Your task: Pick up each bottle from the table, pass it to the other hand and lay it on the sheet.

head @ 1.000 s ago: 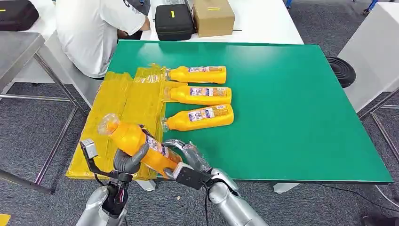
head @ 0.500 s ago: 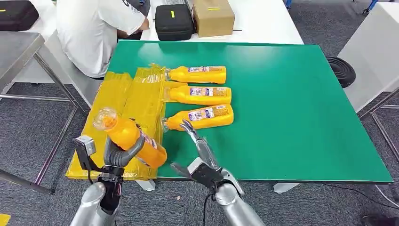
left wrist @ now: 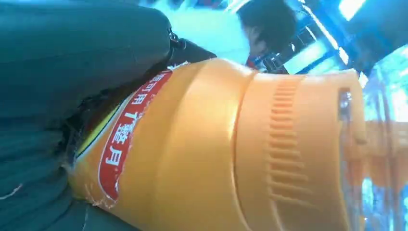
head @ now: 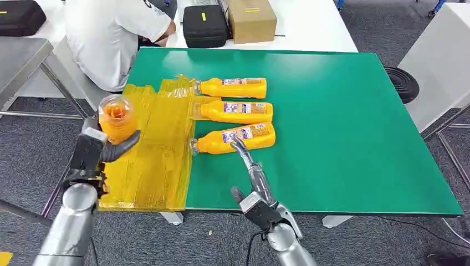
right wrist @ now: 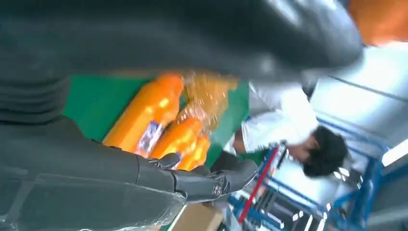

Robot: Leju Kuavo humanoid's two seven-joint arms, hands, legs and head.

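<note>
Flat green table (head: 343, 122); crinkled yellow plastic sheet (head: 155, 144) at its 9 o'clock edge. Three smooth orange plastic bottles (head: 235, 111) lie flat, necks toward 9 o'clock. Left hand (head: 97, 149) grips a fourth orange bottle (head: 115, 119), tilted toward the camera. Right hand (head: 252, 177) spread, empty.

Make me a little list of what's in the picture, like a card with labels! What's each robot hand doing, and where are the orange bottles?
Left hand: holds one orange bottle up, over the sheet's left edge
Right hand: fingers stretched out, holds nothing, reaching toward the nearest bottle
Bottles lying on the table: three, side by side, caps pointing at the sheet
Yellow sheet: spread on the left part of the green table, no bottle lying fully on it
Person: sits at the table's far left corner, white shirt
</note>
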